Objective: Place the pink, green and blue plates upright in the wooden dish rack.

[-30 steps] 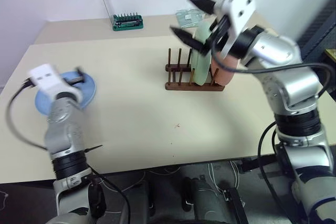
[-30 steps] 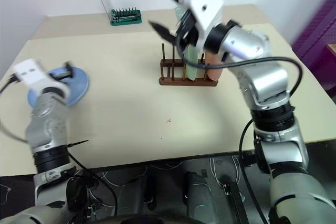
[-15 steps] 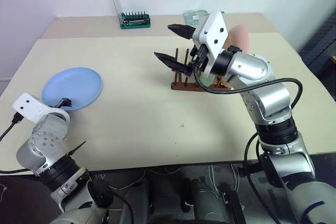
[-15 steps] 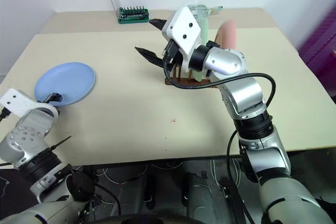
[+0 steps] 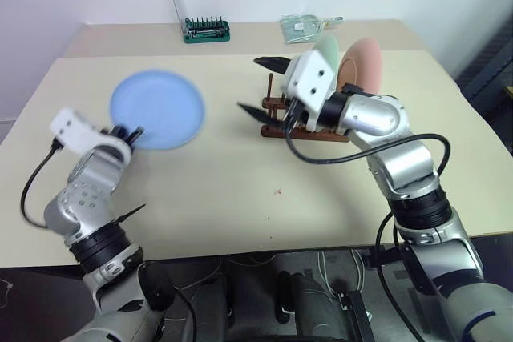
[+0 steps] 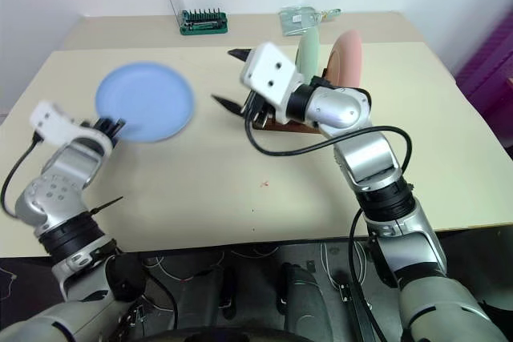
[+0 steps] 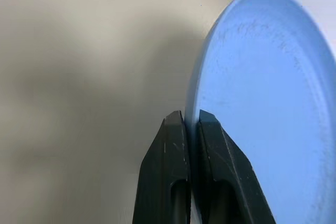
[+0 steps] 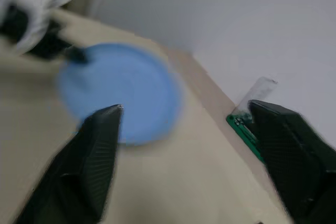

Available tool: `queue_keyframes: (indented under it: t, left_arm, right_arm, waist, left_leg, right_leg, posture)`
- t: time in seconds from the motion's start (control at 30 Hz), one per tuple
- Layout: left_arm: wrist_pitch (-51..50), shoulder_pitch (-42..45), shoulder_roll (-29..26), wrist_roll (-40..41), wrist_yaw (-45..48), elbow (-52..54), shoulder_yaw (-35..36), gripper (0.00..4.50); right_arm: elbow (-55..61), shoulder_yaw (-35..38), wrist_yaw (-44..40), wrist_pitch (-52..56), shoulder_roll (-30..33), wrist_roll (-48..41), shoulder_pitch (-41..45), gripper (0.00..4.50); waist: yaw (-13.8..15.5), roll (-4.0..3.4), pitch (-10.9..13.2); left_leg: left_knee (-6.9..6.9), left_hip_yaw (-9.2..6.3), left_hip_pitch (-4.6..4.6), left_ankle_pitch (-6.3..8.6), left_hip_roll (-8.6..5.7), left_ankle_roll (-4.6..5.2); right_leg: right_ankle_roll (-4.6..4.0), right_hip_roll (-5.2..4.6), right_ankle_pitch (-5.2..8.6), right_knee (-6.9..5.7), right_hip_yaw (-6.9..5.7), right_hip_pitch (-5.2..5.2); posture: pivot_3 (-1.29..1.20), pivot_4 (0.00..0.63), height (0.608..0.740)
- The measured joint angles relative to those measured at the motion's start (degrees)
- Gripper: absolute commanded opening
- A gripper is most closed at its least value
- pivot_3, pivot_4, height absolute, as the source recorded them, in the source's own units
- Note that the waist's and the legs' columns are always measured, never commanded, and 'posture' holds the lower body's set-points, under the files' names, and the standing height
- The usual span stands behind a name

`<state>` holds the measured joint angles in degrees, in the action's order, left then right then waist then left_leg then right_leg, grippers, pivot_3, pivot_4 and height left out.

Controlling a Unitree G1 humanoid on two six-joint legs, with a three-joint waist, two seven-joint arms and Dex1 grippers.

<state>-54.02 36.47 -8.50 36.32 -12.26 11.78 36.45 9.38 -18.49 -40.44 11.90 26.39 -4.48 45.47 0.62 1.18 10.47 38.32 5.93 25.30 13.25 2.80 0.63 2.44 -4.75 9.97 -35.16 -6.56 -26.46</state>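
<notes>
Table [image 5: 200,198] beige, white wall behind; left jaws pinch blue plate [image 5: 157,110], right jaws wide, empty.

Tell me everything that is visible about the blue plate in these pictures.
The blue plate is round, light blue and matte, probably plastic, with a shallow raised rim and faint scuffs on its inner face. The left gripper is shut on its rim, pinching the edge between its two black fingers. The plate is held up off the table, tilted, its inner face showing to the head camera. It is left of the wooden dish rack and apart from it. Only the gripper touches it.
</notes>
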Motion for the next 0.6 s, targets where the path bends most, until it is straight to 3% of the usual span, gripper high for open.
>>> queue_keyframes:
  t: [0.2,0.43,0.53,0.6]
  left_arm:
    - [-0.58,5.58,1.68,2.21,-1.53,5.4,-7.25,0.0]
    - [-3.04,6.54,1.76,4.93,-3.06,8.09,-8.78,0.0]
    - [-3.49,6.54,1.68,5.87,-3.2,8.54,-8.79,0.0]
    - [-3.89,6.54,1.38,6.26,-3.17,8.57,-8.84,0.0]
  right_arm:
    - [-11.35,-8.64,2.64,-16.68,-0.63,16.63,4.01,4.47]
    - [-25.03,-10.08,11.74,-27.98,-1.86,29.71,8.55,4.47]
    - [-28.01,-10.07,14.38,-29.93,-2.27,32.99,10.01,3.62]
    - [-29.01,-10.06,15.21,-30.29,-2.73,34.21,10.22,2.67]
  waist:
    - [-0.89,0.0,0.0]
    - [-1.26,0.04,0.03]
    - [-1.25,0.04,0.03]
    - [-1.25,0.04,0.03]
  left_leg:
    - [-0.07,0.04,-0.05,-0.04,-0.04,-0.04]
    - [-0.08,0.05,-0.03,-0.08,-0.03,-0.09]
    - [-0.07,0.04,-0.03,-0.09,-0.03,-0.11]
    - [-0.08,0.04,-0.03,-0.09,-0.03,-0.11]
  right_leg:
    - [0.01,0.08,0.0,-0.01,0.06,-0.01]
    - [0.01,0.07,0.0,-0.01,0.06,-0.02]
    - [0.01,0.07,0.0,-0.01,0.05,-0.01]
    - [0.01,0.07,0.0,-0.01,0.05,-0.01]
  posture:
    - [0.0,0.15,0.73]
    - [0.0,0.15,0.73]
    - [0.0,0.15,0.73]
    - [0.0,0.15,0.73]
